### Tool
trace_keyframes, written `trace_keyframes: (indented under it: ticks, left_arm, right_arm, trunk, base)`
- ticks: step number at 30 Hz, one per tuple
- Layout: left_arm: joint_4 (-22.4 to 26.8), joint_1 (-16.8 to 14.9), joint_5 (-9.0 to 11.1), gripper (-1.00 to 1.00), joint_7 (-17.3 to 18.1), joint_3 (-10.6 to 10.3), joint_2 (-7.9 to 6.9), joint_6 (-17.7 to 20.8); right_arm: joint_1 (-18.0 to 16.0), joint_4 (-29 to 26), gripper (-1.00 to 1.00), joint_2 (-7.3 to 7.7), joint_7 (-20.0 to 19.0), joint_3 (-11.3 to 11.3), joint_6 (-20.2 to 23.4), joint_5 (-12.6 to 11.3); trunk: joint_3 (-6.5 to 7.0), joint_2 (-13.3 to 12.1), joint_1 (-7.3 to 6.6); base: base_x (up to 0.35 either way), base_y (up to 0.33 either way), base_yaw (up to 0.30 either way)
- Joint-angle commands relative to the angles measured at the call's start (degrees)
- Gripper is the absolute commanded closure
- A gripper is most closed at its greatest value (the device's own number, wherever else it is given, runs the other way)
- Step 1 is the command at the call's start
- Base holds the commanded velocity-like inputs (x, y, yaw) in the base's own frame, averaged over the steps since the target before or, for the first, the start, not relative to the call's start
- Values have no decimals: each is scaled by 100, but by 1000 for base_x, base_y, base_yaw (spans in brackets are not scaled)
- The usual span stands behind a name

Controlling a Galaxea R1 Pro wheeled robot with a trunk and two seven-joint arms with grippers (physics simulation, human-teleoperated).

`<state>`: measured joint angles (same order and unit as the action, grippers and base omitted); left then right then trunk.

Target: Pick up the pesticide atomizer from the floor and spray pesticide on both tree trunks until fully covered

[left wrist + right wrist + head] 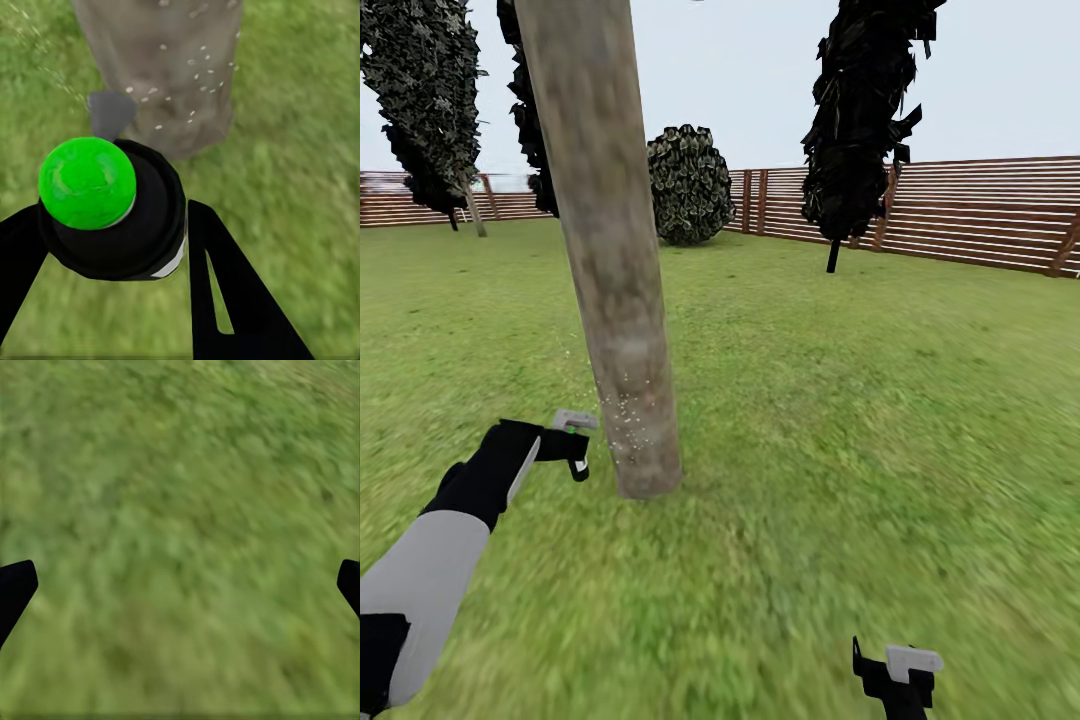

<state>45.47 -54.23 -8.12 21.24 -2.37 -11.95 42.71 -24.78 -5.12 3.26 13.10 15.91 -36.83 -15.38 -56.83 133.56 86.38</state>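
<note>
Left gripper point(112, 232): I'm clamping it on the atomizer point(112, 210), aiming at the tree trunk point(615, 300), where droplets are speckling.
Right gripper point(180, 585): I'm holding it spread apart over the lawn point(880, 400).

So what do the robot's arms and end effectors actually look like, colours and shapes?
The left arm has a light grey rounded forearm segment, then a black wrist section with a pale grey stripe. The left end effector is black with a small light grey block on top. Its fingers are flat black tapered blades, one with a slot cut through. The right end effector is likewise black with a light grey block. No cables or markings are visible.
</note>
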Motion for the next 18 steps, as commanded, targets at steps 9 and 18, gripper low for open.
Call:
trace_keyframes:
  ticks: [9, 18]
  left_arm:
    - [182, 23, 30, 100, -53, 343, 17, 1]
    - [192, 22, 34, 100, -490, 449, 51, 1]
  right_arm:
    - [0, 2, -100, -1, 0, 0, 0, 0]
    - [0, 2, -100, -1, 0, 0, 0, 0]
  trunk:
    - [0, 0, 0]
    - [0, 0, 0]
  base:
    - [-29, -183, 0]
    - [-123, -264, 102]
